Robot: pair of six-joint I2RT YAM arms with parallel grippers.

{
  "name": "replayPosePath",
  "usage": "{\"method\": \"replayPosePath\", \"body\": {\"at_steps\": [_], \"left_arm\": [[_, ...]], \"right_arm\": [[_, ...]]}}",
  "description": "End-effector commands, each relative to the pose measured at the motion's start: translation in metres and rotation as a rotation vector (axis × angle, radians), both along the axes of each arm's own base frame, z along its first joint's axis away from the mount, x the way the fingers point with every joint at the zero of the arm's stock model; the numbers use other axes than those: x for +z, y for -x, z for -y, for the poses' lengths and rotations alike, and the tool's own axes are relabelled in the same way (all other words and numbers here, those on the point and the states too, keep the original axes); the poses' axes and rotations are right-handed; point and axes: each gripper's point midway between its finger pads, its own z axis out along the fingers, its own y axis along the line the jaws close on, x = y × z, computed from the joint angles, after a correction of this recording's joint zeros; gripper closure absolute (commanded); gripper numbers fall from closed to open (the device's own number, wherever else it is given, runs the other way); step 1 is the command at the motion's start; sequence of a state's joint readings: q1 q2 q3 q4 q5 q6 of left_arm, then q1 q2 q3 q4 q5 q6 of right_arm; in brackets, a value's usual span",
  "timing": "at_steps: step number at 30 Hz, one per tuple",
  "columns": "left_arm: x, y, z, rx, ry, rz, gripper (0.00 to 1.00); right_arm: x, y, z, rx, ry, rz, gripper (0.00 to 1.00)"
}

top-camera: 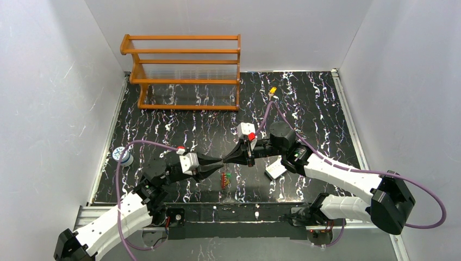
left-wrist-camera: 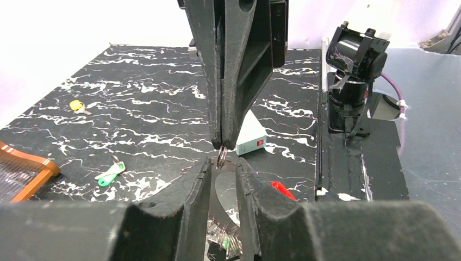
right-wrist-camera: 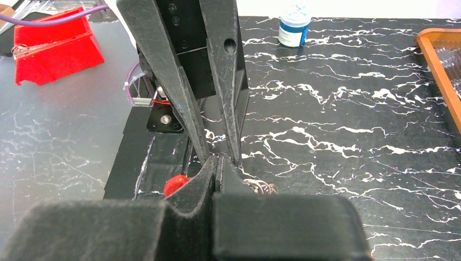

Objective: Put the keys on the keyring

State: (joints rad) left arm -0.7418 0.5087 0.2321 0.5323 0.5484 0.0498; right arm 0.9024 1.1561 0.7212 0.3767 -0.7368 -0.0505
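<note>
Both grippers meet tip to tip above the middle of the table. My right gripper [top-camera: 231, 157] [right-wrist-camera: 218, 163] is shut on a small metal loop of the keyring [left-wrist-camera: 222, 157]. The rest of the keyring [top-camera: 224, 179], with red and green bits, hangs below. My left gripper [top-camera: 217, 163] [left-wrist-camera: 223, 166] has its fingers a narrow gap apart around a flat metal piece of that bunch. Whether they press it does not show. The yellow key [top-camera: 273, 91] [left-wrist-camera: 77, 106] lies far back on the table. The green key [left-wrist-camera: 111, 173] lies flat on the table, apart from both grippers.
A wooden rack [top-camera: 185, 70] stands at the back left. A blue and white bottle [top-camera: 124, 157] sits by the left edge. A white box with a red mark [top-camera: 275, 172] [left-wrist-camera: 251, 136] lies beside the right arm. A red bin [right-wrist-camera: 54, 43] sits off the table.
</note>
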Motion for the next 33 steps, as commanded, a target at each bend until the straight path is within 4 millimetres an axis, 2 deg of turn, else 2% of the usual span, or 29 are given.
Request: {"method": "replayPosePath", "body": {"at_steps": [1, 6, 14, 17, 22, 23, 24, 25, 27, 28, 29, 33], "left_arm": [[0.007, 0.006, 0.006, -0.054, 0.013, 0.025, 0.8], [0.008, 0.005, 0.007, -0.051, 0.016, 0.034, 0.86], [0.014, 0.001, 0.004, -0.018, 0.045, 0.026, 0.91], [0.013, 0.001, 0.004, -0.019, 0.042, 0.025, 1.0], [0.012, -0.001, 0.003, -0.005, 0.04, 0.023, 1.0], [0.012, -0.002, 0.002, 0.003, 0.042, 0.024, 1.0], [0.013, -0.003, 0.002, 0.008, 0.043, 0.027, 1.0], [0.015, -0.004, 0.001, 0.017, 0.044, 0.03, 1.0], [0.018, -0.004, -0.001, 0.026, 0.04, 0.041, 1.0], [0.02, -0.004, -0.002, 0.032, 0.035, 0.047, 1.0], [0.022, -0.005, -0.003, 0.039, 0.029, 0.055, 1.0], [0.018, -0.007, -0.008, 0.058, -0.048, 0.068, 1.0]], "right_arm": [[0.025, 0.001, -0.001, 0.017, -0.088, 0.049, 0.99], [0.025, 0.002, -0.001, 0.018, -0.088, 0.047, 0.99], [0.021, 0.002, -0.001, 0.021, -0.078, 0.034, 0.99], [0.022, 0.002, -0.001, 0.022, -0.081, 0.035, 0.99], [0.027, -0.004, 0.0, -0.03, -0.089, 0.037, 0.99], [0.03, -0.009, 0.001, -0.062, -0.096, 0.041, 0.9], [0.032, -0.012, 0.002, -0.085, -0.1, 0.045, 0.78], [0.038, -0.016, 0.005, -0.121, -0.116, 0.058, 0.54], [0.045, -0.02, 0.011, -0.17, -0.146, 0.08, 0.14], [0.048, -0.021, 0.014, -0.19, -0.161, 0.089, 0.08], [0.049, -0.022, 0.017, -0.203, -0.17, 0.1, 0.07], [0.048, -0.019, 0.023, -0.205, -0.171, 0.157, 0.07]]}}
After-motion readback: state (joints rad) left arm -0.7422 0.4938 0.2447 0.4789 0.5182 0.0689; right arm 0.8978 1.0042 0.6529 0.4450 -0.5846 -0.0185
